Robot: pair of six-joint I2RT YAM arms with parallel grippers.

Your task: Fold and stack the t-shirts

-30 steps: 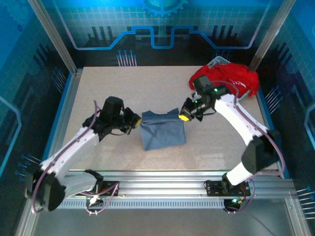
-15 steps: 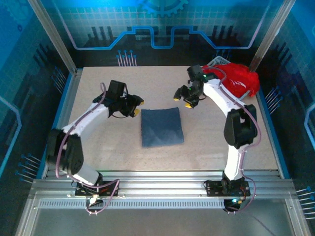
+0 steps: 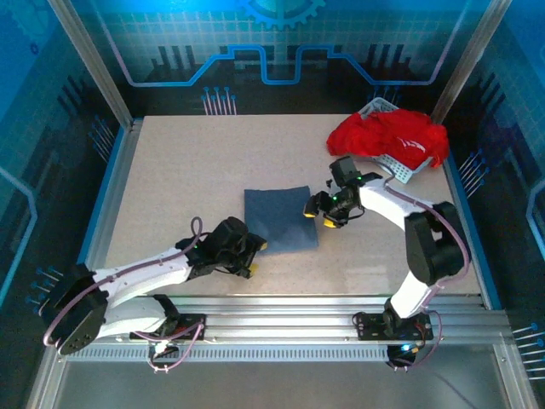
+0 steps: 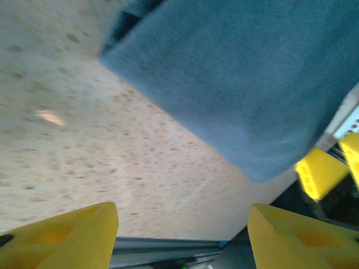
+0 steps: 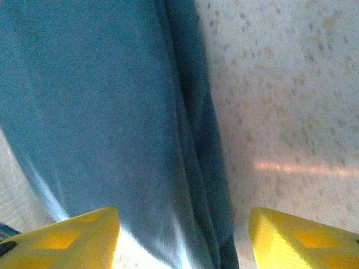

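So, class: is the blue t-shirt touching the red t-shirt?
Apart. The top view shows a stretch of bare table between the blue t-shirt and the red t-shirt.

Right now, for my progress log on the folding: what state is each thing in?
Blue shirt: folded into a flat square, held by nothing.
Red shirt: unfolded, crumpled over the basket.
Basket: mostly covered by the red shirt.
Left gripper: open, empty, at the blue shirt's near left corner.
Right gripper: open, empty, at the blue shirt's right edge.
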